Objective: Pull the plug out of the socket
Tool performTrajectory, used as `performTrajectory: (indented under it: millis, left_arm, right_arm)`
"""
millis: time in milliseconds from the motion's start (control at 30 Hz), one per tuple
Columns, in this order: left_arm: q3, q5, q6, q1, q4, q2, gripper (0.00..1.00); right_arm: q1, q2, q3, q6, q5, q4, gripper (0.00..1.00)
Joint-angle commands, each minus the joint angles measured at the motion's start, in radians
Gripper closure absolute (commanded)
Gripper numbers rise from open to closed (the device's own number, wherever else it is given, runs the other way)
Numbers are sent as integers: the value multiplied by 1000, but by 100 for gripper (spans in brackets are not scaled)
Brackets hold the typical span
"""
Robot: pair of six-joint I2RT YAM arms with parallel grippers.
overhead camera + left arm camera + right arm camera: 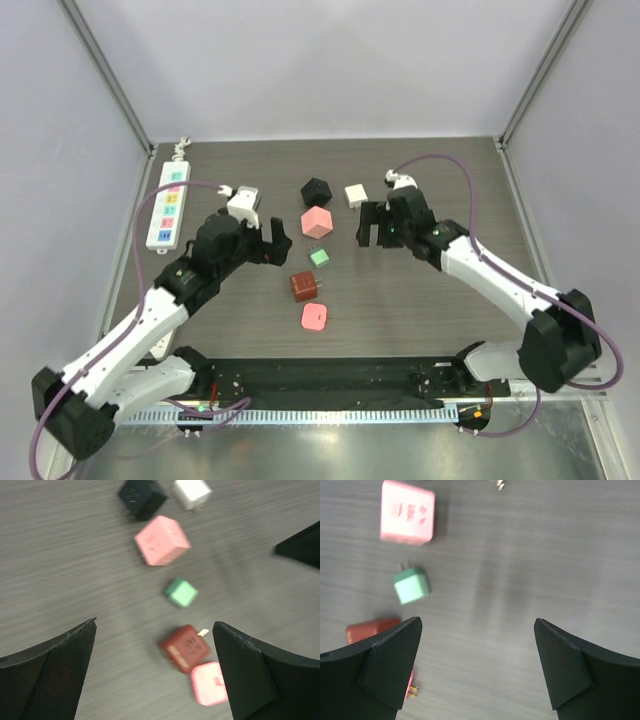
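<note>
Top external view, unclear parts first: outlet faces of the socket [168,205] too small to read beyond a row of coloured squares, cord stub at its far end barely made out. Left wrist view blurred throughout; small pink plug [210,682] partly hidden behind the right-hand finger, and a dark shape cut off at the right edge, not identifiable. Right wrist view: only a corner of the dark red plug [370,630] showing past the left-hand finger.

Counted from above: one socket, two grippers, six loose cube plugs on the table [260,165]. Besides the two named, a black plug [316,190], white plug [356,195], large pink plug [316,222] and green plug [319,257].

Left gripper [277,243] spread wide, empty, just left of the plug cluster. Right gripper [372,238] equally wide, empty, just right of it, near the white plug.

Socket lying lengthwise along the table's far-left edge, apart from both pairs of jaws: left of and behind the left gripper's wrist, across the whole cluster from the right gripper, outside both wrist views.
</note>
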Motion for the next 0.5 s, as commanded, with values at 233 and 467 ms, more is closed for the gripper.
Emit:
performTrajectory:
  millis: [233,467]
  left_arm:
    - [-493,270,-386,1,275,-486,0]
    - [-648,360,-539,1,294,-770,0]
  right_arm:
    - [130,-377,-441,379,102,148,0]
    - [167,-717,-763,466,36,373,0]
